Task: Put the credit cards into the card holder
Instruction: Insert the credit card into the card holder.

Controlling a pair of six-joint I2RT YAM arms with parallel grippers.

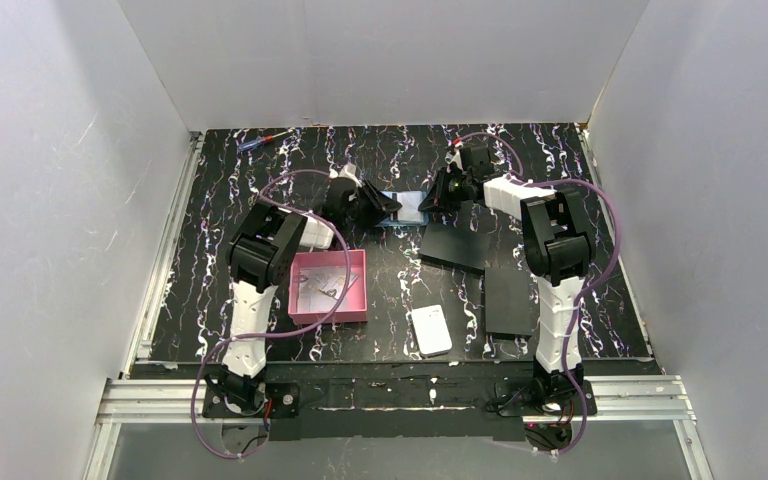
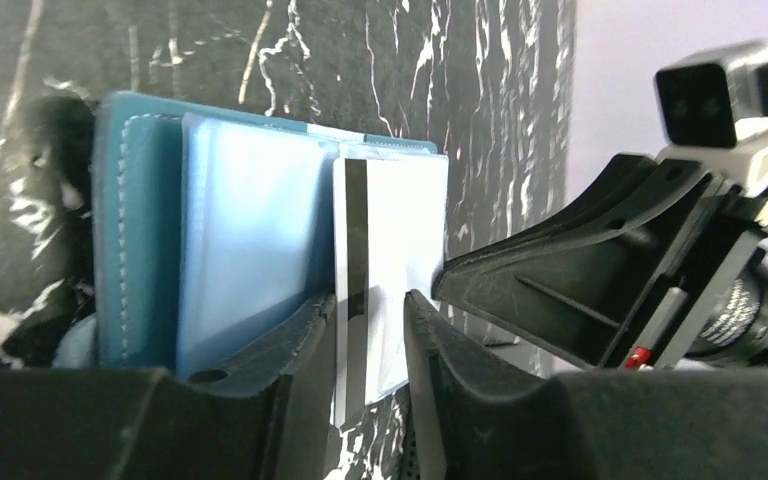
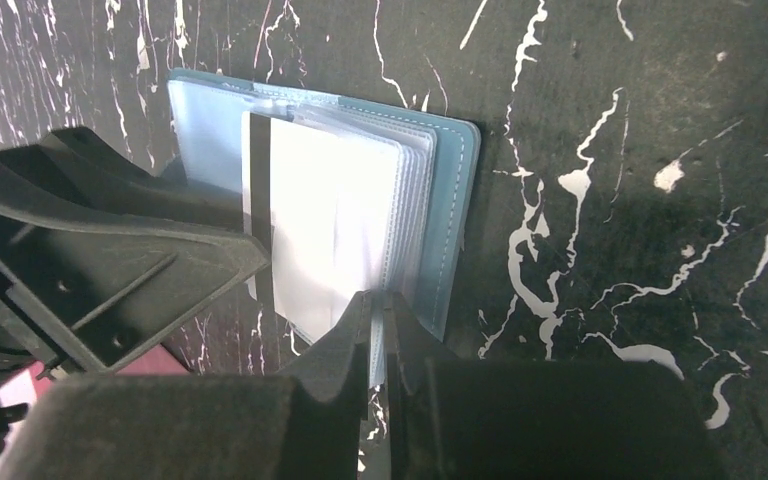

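On the card holder (image 2: 136, 232) lies a black-striped credit card (image 2: 392, 245).

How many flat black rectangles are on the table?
2 rectangles: one by the wallet, on its near right; the other nearer, left of the right arm. Arms could hide more.
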